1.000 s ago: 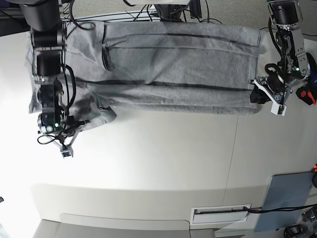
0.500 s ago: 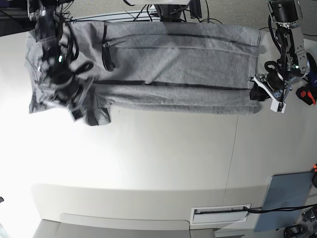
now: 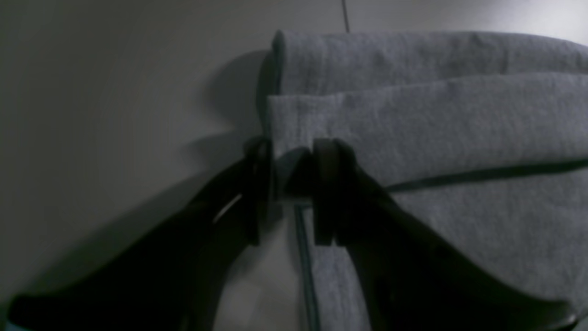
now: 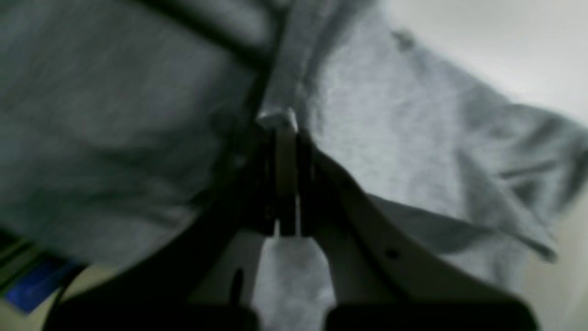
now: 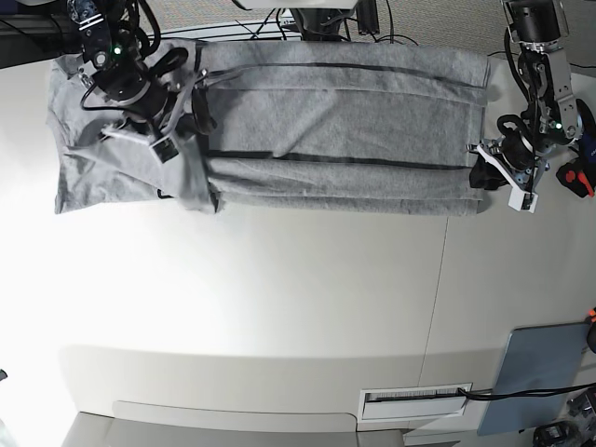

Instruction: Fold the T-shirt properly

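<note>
The heather-grey T-shirt (image 5: 335,121) lies spread along the far side of the white table (image 5: 279,298), with dark fold lines running its length. At the shirt's left end my right gripper (image 5: 164,145) is shut on a pinch of cloth, and a flap of fabric drapes down from it. In the right wrist view the fingers (image 4: 301,184) meet on a small bunch of T-shirt (image 4: 390,128). At the shirt's right edge my left gripper (image 5: 480,177) is part open at the thick folded hem. The left wrist view shows the fingers (image 3: 327,184) part open at the edge of the T-shirt (image 3: 436,124).
A grey-blue pad (image 5: 540,372) lies at the front right corner. A red object (image 5: 577,177) sits at the right edge beside the left arm. A slotted panel (image 5: 414,402) is set into the table's front. Cables (image 5: 279,19) run behind the shirt.
My right arm has swung from the table's front left up and rightward, carrying the shirt's left part over the body. The left arm has stayed put at the hem.
</note>
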Motion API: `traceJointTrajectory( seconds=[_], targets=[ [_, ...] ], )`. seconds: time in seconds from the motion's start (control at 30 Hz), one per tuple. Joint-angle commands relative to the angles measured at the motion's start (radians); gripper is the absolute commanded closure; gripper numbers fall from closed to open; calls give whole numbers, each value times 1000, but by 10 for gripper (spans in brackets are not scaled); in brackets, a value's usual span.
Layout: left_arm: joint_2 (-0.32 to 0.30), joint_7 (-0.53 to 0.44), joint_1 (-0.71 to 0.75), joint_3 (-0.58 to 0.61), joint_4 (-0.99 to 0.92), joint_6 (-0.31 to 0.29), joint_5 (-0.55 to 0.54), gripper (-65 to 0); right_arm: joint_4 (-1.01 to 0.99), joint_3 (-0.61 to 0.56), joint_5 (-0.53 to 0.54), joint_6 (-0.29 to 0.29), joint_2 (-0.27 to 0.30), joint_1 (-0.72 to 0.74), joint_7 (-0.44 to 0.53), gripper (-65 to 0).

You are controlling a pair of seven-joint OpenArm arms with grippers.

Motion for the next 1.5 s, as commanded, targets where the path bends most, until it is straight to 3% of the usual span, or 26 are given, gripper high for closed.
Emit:
traceJointTrajectory(
  seconds=[0.0, 0.33, 0.8, 0.87, 1.07, 1.27, 1.47],
  targets=[
    [-19, -19, -11, -7, 17, -3, -13, -170, 19, 5, 22, 4, 11, -3, 13, 0],
    [-19, -19, -11, -6, 17, -3, -12, -170, 19, 5, 161, 59, 12, -7, -45, 0],
    [-19, -19, -11, -6, 17, -3, -5, -170, 21, 6, 129, 76, 16, -82, -68, 0],
    [-19, -19, -11, -7, 17, -3, -5, -170, 21, 6, 129, 99, 16, -78, -67, -2],
    [-19, -19, -11, -6, 17, -3, -5, -170, 21, 6, 130, 178, 16, -31, -59, -177],
    [-23, -19, -12, -7, 18, -10, -6, -184, 21, 6, 129, 183, 16, 43, -60, -187],
    [-22, 0, -11, -48, 23, -69, -75, -222, 21, 8, 129, 181, 16, 118, -50, -187]
  ],
)
